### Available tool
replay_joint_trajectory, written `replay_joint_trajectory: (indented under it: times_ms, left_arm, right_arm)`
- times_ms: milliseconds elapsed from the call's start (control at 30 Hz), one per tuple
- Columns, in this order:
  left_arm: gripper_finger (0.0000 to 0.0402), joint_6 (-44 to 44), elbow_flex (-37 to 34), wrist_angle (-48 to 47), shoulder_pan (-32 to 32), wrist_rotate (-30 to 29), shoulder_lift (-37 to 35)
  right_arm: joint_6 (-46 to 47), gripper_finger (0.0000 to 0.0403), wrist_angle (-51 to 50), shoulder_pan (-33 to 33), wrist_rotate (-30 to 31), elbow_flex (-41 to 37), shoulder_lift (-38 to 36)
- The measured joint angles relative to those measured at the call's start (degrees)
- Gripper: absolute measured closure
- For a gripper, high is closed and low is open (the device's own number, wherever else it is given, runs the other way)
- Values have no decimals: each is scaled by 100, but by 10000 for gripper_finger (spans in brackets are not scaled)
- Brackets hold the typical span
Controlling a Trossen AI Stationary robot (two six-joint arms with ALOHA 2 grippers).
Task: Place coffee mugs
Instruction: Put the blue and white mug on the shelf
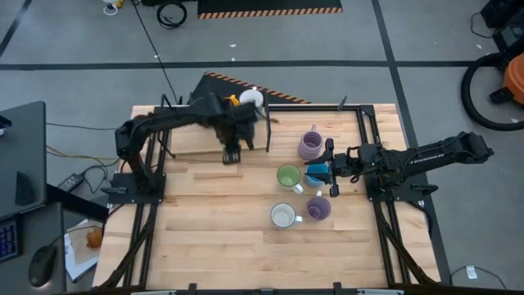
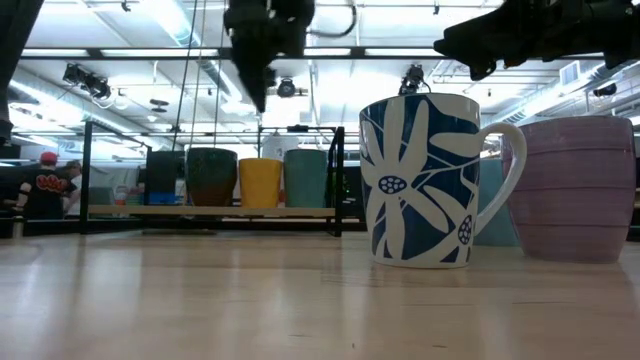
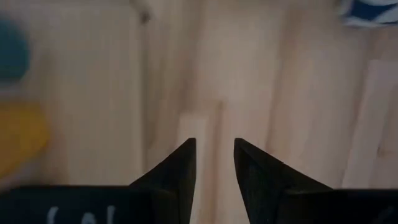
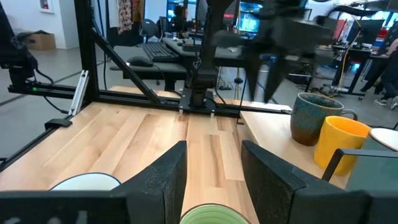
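On the table stand a blue-and-white flowered mug point(image 2: 420, 180), two lavender mugs point(image 1: 310, 145) point(image 1: 318, 207), a green mug point(image 1: 288, 176) and a blue mug point(image 1: 283, 215). A dark brown mug point(image 2: 210, 175), a yellow-orange mug point(image 2: 260, 182) and a teal-green mug point(image 2: 305, 177) stand on a low shelf point(image 2: 210, 211) at the far side. My left gripper point(image 3: 214, 146) hangs open over bare wood near the shelf, pointing down, with nothing between its fingers. My right gripper point(image 4: 214, 168) is open and level above the table, facing the green mug's rim point(image 4: 211, 214).
A black frame point(image 1: 270, 123) stands around the shelf at the table's far side. Bare wood lies across the near and left parts of the table point(image 1: 205, 238). People and desks show in the room beyond.
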Motion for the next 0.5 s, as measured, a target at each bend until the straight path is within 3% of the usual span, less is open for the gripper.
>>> replay_joint_trajectory:
  times_ms: [167,367,500]
  left_arm:
    - [287,411,-188,745,-873,-142,2]
    - [287,1104,-216,1725,-1677,-1082,2]
    - [287,1782,-216,2145,-1941,-1293,20]
  right_arm:
    - [-6,245,-40,0,13,0,0]
    - [-11,245,-38,0,48,0,0]
    - [-11,245,-38,0,48,0,0]
